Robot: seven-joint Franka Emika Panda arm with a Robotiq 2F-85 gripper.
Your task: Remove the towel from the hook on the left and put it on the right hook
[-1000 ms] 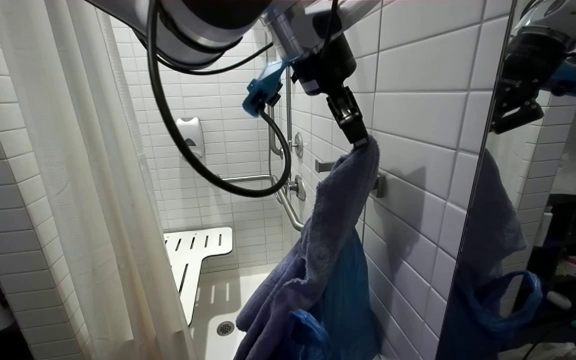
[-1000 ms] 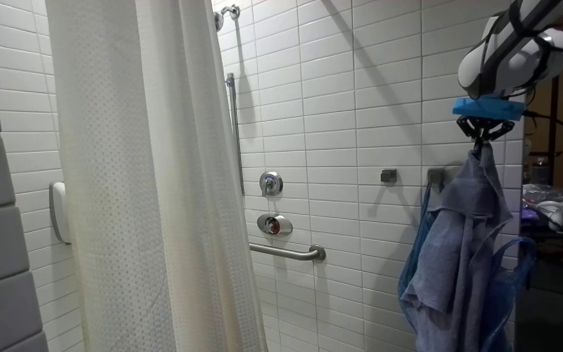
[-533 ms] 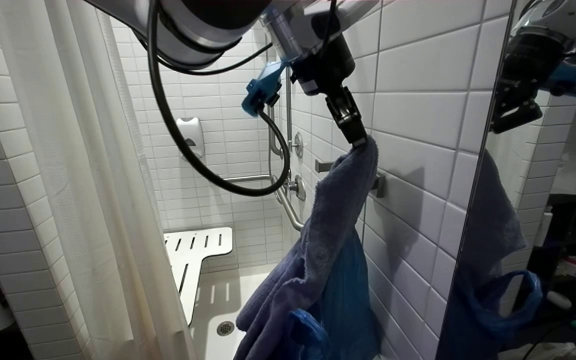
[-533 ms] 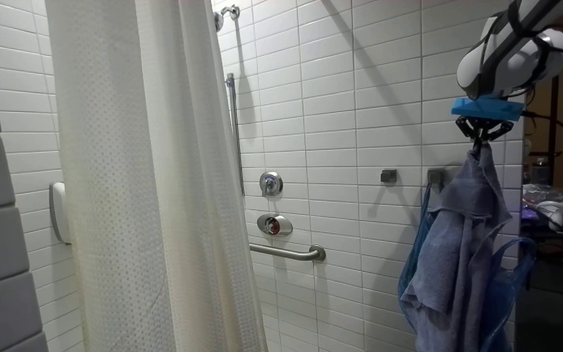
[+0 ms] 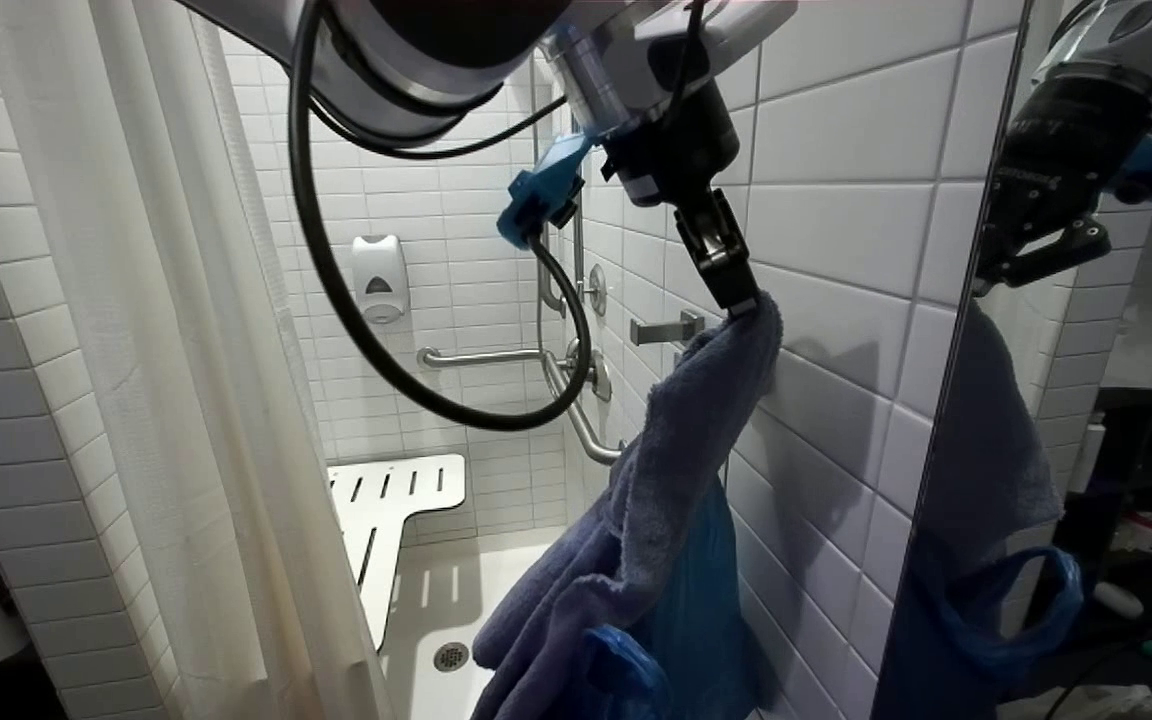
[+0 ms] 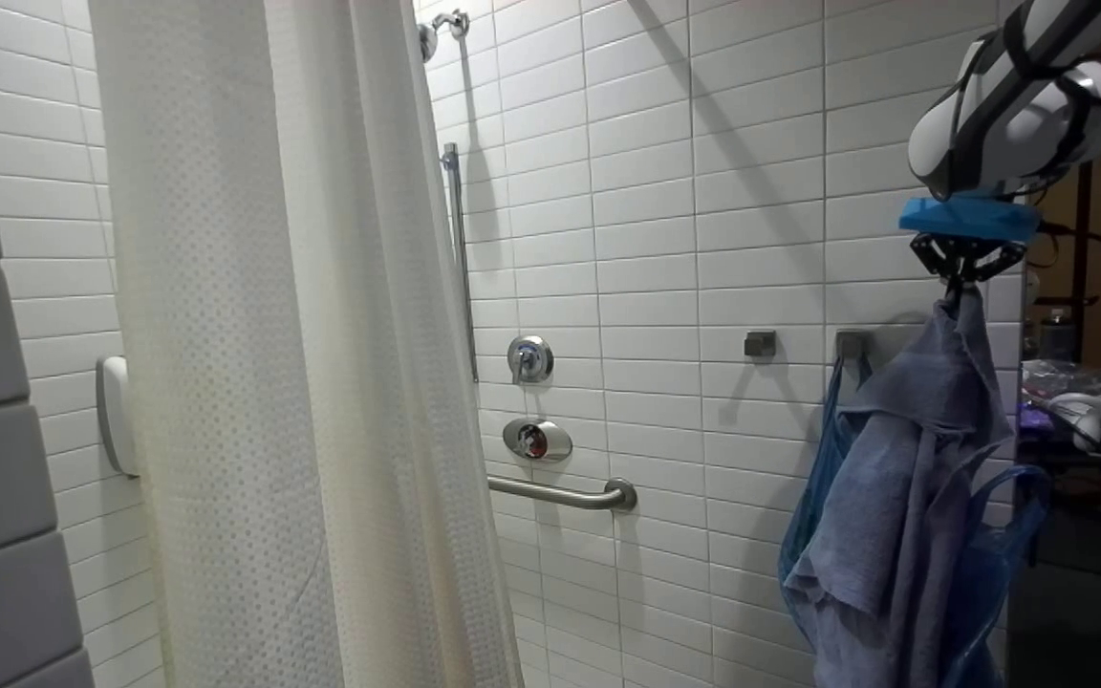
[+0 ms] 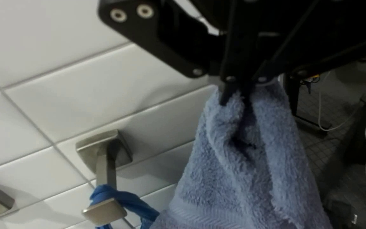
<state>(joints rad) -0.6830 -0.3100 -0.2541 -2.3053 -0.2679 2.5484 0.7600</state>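
Since the towel (image 7: 249, 187) was clamped by the gripper (image 7: 245, 91) only at its peak, slippage was judged possible. Snagging on the overlapped bag (image 5: 701, 605) was feared.

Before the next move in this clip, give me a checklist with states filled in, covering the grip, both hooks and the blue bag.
1. Gripper shut on the towel: ok, it pinches the top end.
2. Left hook free of the towel: ok, the cloth hangs from the gripper, apart from that hook.
3. Right hook bare: not ok, the blue bag hangs on it.
4. Towel lined up over the right hook: not ok, in the wrist view the held end is off to the side.
5. Towel clear of the blue bag: cannot tell, they overlap in both exterior views.
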